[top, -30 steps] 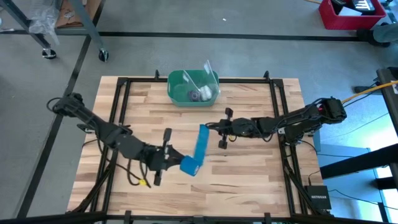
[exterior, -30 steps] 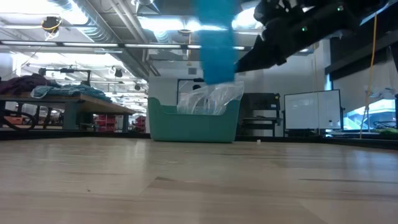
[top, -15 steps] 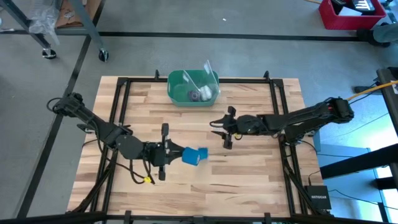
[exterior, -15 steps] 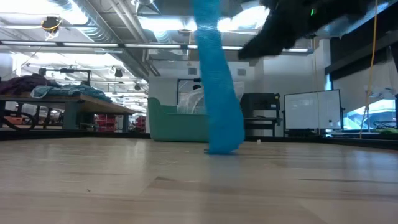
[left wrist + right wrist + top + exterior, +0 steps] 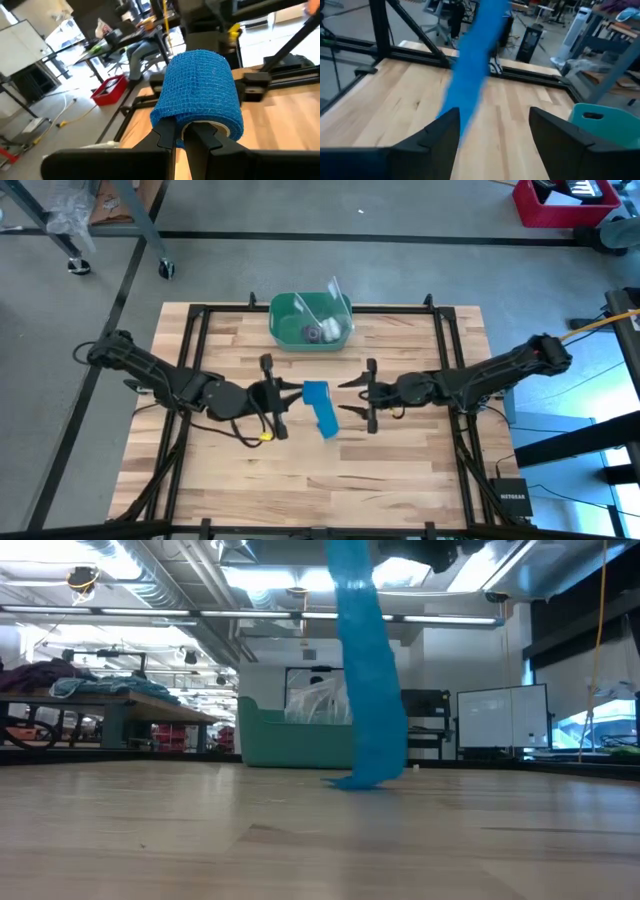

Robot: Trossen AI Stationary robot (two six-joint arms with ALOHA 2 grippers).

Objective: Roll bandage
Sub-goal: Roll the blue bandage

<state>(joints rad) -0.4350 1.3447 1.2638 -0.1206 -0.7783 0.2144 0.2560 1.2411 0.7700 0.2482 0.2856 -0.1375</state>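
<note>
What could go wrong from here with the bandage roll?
1. The left end effector holds the bandage only at the roll's edge, so it could slip off.
2. The loose tail hangs down to the table and could drag or twist.
3. The right end effector is open beside the tail, holding nothing, so the roll may loosen without tension.

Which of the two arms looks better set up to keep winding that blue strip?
Probably the left. Its claw is shut on the rolled end of the bandage, whose loose tail hangs down to the table. The right claw is open beside the strip, holding nothing.
</note>
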